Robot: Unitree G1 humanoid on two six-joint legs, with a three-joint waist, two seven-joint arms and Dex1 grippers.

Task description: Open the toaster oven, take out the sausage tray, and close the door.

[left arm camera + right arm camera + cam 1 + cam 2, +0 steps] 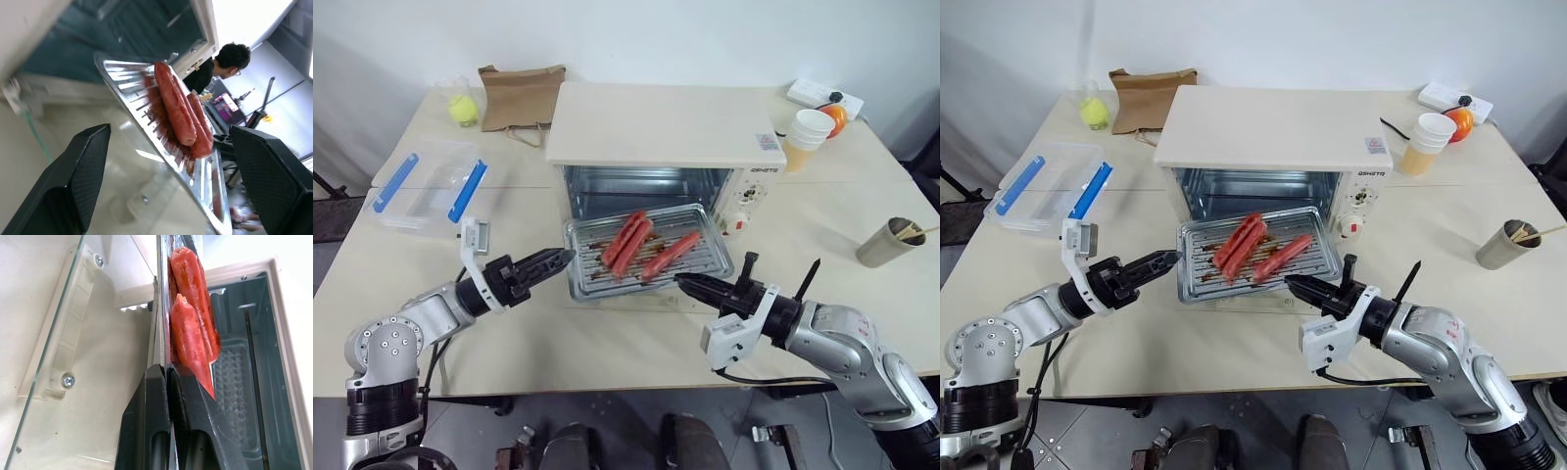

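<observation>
Three red sausages lie on the sausage tray point(649, 253), shiny ridged metal, out over the dropped door point(58, 338) in front of the toaster oven point(656, 147). Your right end effector point(683, 282) pinches its near rim; the left end effector point(566, 257) gapes empty beside its left edge. Keep the tray level and draw it clear onto the bench point(607, 343).

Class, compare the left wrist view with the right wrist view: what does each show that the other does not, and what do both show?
Left wrist view alone: the left gripper, its two black fingers wide apart and short of the tray, and a person in the background.

Right wrist view alone: the right gripper shut on the tray's rim, and the lowered glass door with its screwed-on handle.

Both: the ridged metal tray carrying red sausages, and the open toaster oven behind it.
</observation>
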